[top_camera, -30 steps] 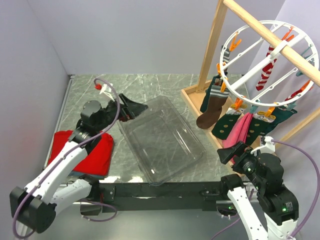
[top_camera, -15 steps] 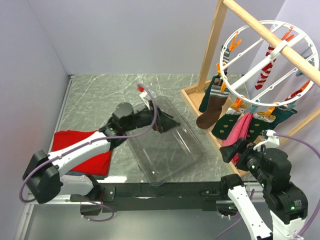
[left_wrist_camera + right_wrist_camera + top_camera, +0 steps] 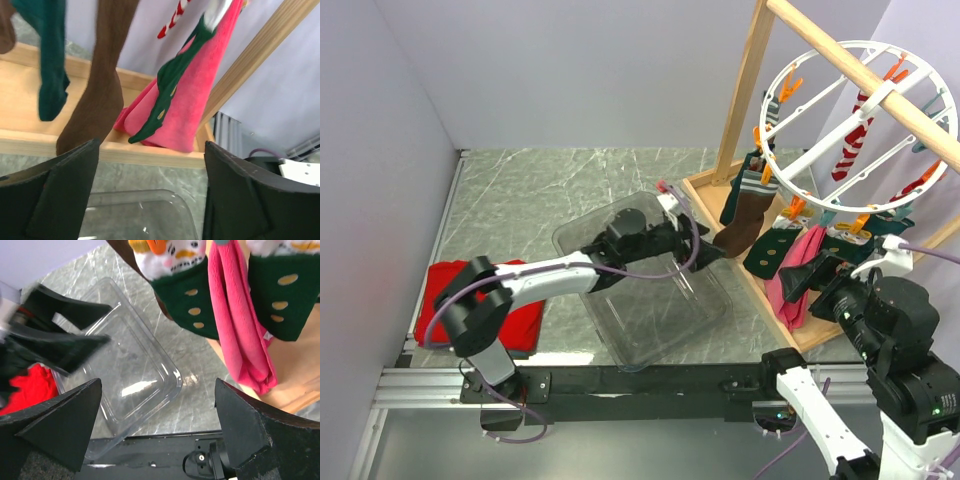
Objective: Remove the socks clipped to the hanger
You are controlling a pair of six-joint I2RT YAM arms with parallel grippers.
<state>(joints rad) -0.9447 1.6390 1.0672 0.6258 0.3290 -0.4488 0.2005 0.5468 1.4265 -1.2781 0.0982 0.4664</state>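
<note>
The hanger (image 3: 825, 137), a white ring with orange and teal pegs, hangs from the wooden rail at the right. Several socks dangle from it: a brown one with a striped cuff, a green one behind it, a green dotted one (image 3: 772, 250), a pink one (image 3: 795, 265) and a red-and-white striped one (image 3: 850, 140). My left gripper (image 3: 705, 250) is open over the tray, just left of the brown sock (image 3: 102, 85), with nothing between its fingers. My right gripper (image 3: 805, 270) is open beside and below the pink sock (image 3: 242, 330), not touching it.
A clear plastic tray (image 3: 650, 330) lies in the middle under my left arm. A folded red cloth (image 3: 525, 315) sits at the left. The wooden frame's post (image 3: 745, 80) and its base board (image 3: 705, 195) stand under the socks.
My left arm has swung from the far left across the tray to the hanging socks. My right gripper has risen and moved right, closer to the pink sock.
</note>
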